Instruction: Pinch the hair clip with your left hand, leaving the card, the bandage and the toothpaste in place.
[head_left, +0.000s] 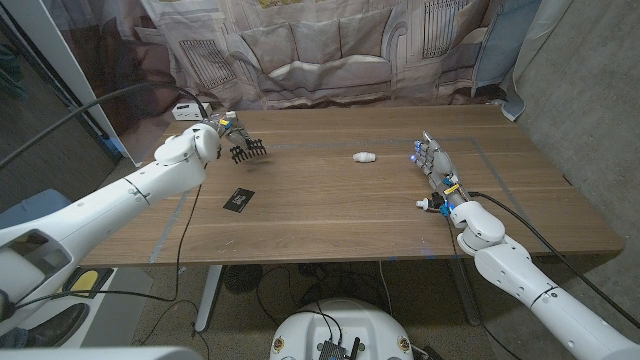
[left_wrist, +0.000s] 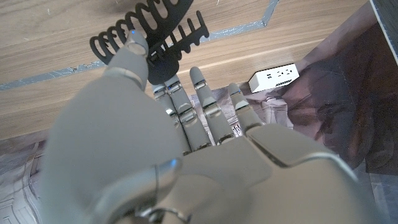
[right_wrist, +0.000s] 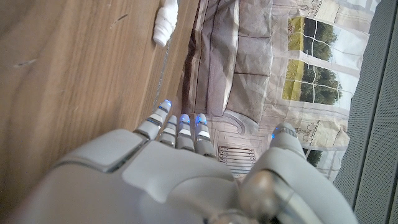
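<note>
Above the table (head_left: 330, 215), the hair clip (head_left: 247, 152) is at the far left, held in the left hand (head_left: 215, 135). The card (head_left: 238, 200) lies nearer the front edge, just beside it. The bandage (head_left: 364, 157) lies mid-table, between the clip and the right hand (head_left: 434, 165).

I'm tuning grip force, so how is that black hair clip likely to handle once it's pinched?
The hair clip is thin dark plastic with open curved teeth, so it is probably light and fairly stiff, though the teeth could bend or snap under hard pressure. The left hand holds it only at its hinge end, so it may pivot or slip.
</note>
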